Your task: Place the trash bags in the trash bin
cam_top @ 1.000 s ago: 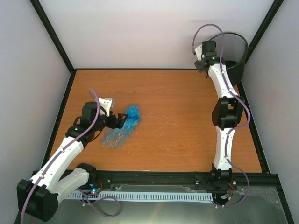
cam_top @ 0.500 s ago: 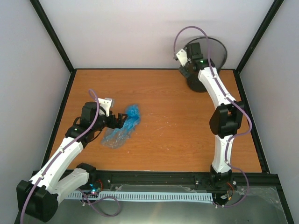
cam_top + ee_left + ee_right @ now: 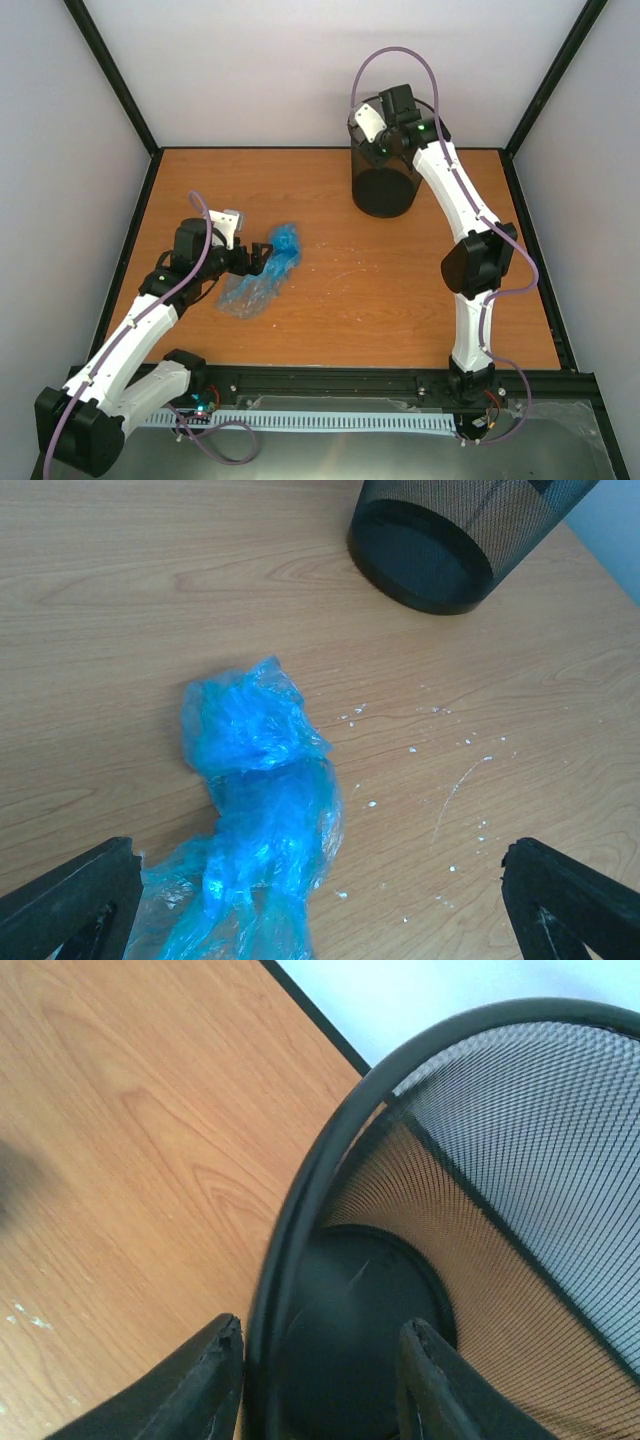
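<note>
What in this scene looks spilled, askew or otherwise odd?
White crumbs and scuff streaks speckle the table beside the crumpled trash bag. The trash bin tilts, its rim loose between the right gripper's opening fingers.

Left end effector low, fingers spread; right end effector extended far, opening

No readable text, label, brand or number anywhere (all three views)
</note>
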{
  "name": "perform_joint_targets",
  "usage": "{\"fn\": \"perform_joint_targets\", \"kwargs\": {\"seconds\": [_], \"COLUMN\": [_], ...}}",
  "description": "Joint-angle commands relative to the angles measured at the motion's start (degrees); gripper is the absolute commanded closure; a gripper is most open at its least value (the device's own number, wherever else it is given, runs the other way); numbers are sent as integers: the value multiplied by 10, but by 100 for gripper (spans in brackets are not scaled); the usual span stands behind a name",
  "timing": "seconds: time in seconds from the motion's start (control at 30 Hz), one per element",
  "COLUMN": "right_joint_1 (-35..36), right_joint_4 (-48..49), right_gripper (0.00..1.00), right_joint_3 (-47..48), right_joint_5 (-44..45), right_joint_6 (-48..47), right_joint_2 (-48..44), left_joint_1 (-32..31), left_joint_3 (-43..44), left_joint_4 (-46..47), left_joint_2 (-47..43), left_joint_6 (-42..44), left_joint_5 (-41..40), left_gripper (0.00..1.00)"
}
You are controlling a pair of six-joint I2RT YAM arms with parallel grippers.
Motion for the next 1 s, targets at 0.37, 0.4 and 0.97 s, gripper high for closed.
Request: {"fn": "perform_joint_targets", "kwargs": {"seconds": [0.37,0.4,0.97], "right_joint_1": [14,14,18], "right_joint_4": [-18,-8,151], "right_gripper": [36,35,33], "right_joint_3": [-103,-139,-749], "right_joint_5": [-162,-176,-231], "right_joint_6": [96,101,72], "right_joint_2": [-189,-212,-616], "left_joint_1": [-3,-4,-4], "left_joint_3": [11,11,46], "left_joint_4": [-1,-2,-47], "left_joint_2": [21,24,217], "left_joint_6": [-4,-4,-59], "left_joint_5": [-28,-32,-58], "left_gripper": [0,0,1]}}
